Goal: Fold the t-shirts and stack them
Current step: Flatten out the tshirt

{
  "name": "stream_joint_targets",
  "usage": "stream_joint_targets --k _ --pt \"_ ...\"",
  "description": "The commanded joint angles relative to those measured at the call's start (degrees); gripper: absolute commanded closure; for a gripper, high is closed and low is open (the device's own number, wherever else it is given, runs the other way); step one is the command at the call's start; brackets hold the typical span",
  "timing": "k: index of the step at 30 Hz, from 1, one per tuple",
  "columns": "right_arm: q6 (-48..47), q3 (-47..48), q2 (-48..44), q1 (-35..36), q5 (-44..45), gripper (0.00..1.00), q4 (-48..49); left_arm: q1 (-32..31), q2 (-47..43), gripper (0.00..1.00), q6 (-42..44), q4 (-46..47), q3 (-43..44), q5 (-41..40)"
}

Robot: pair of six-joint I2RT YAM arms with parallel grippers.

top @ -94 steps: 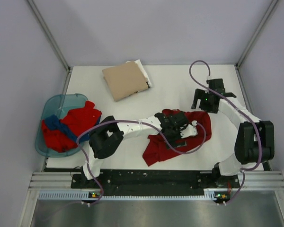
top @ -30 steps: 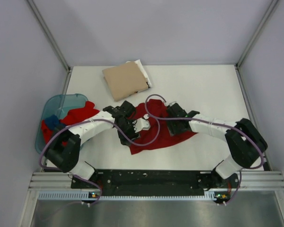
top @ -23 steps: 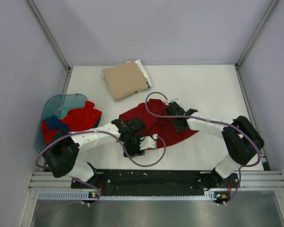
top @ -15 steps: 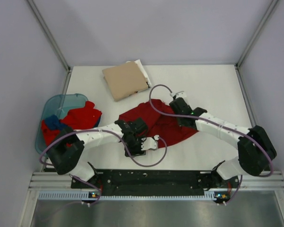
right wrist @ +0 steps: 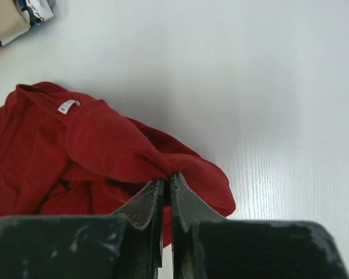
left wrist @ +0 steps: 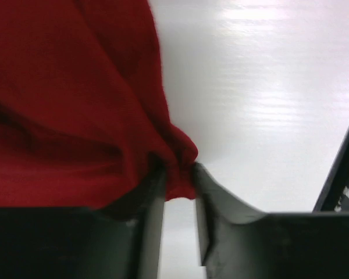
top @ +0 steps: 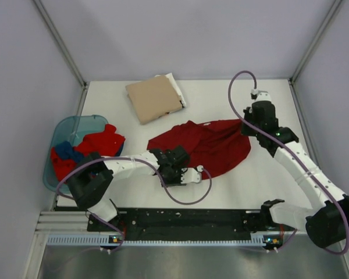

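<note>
Evidently the dark red t-shirt (top: 221, 142) was pinched thinly by the left end effector (left wrist: 177, 181) and right end effector (right wrist: 167, 183), so it could be pulled loose by stretching.

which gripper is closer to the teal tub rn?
Left. The left gripper pinches the dark red shirt at its near edge, a bit right of the tub; the right gripper holds the shirt's far corner, much farther away.

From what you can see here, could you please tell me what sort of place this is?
Probably a robotics lab test cell: plain grey panel walls enclose a white table, with two robot arms bolted to a black metal rail.
</note>
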Motion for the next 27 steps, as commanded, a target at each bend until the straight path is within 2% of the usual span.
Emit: stream_joint_targets --k 1,2,6,9,13,16,19,22,25,27 --pt "1.5 4.1 -3.7 -4.8 -7.5 1.0 0.6 -0.1 4.7 0.82 0.2 6.3 -0.4 -4.8" --pt "1.5 5.0 -4.1 -6.1 -8.4 1.0 0.6 -0.1 4.6 0.98 0.4 6.1 -0.3 -6.1" --pt "0.5 12.2 -5.3 -8.6 -10.6 1.0 0.1 2.3 0.4 1.0 0.2 8.8 1.4 -19.5" --pt "-0.4 19.0 -5.3 -8.6 -11.6 1.0 -1.2 10.2 -5.4 1.0 -0.5 8.8 7.8 -26.1" --pt "-0.2 27.2 -6.1 -8.6 -14.8 1.0 -3.1 19.0 -11.8 1.0 -2.0 3.8 20.3 -27.6" --pt "-0.5 32.4 -7.7 -8.6 -14.6 1.0 -5.0 22.5 -14.5 1.0 -1.9 -5.6 31.1 -26.3" --pt "-1.5 35.4 -10.0 -8.6 -14.0 1.0 -7.2 25.0 -16.2 1.0 -2.0 -11.7 38.6 -26.4" --pt "-1.0 37.1 -12.5 -8.6 -15.8 1.0 -9.4 26.2 -17.9 1.0 -3.4 -14.4 45.0 -30.2" --pt "0.6 39.2 -15.1 -8.7 -19.9 1.0 -10.2 27.3 -18.6 1.0 -4.1 -19.5 51.5 -27.7" --pt "1.1 39.3 -16.3 -8.6 -20.5 1.0 -10.2 27.3 -18.8 1.0 -4.2 -20.7 52.0 -25.5"
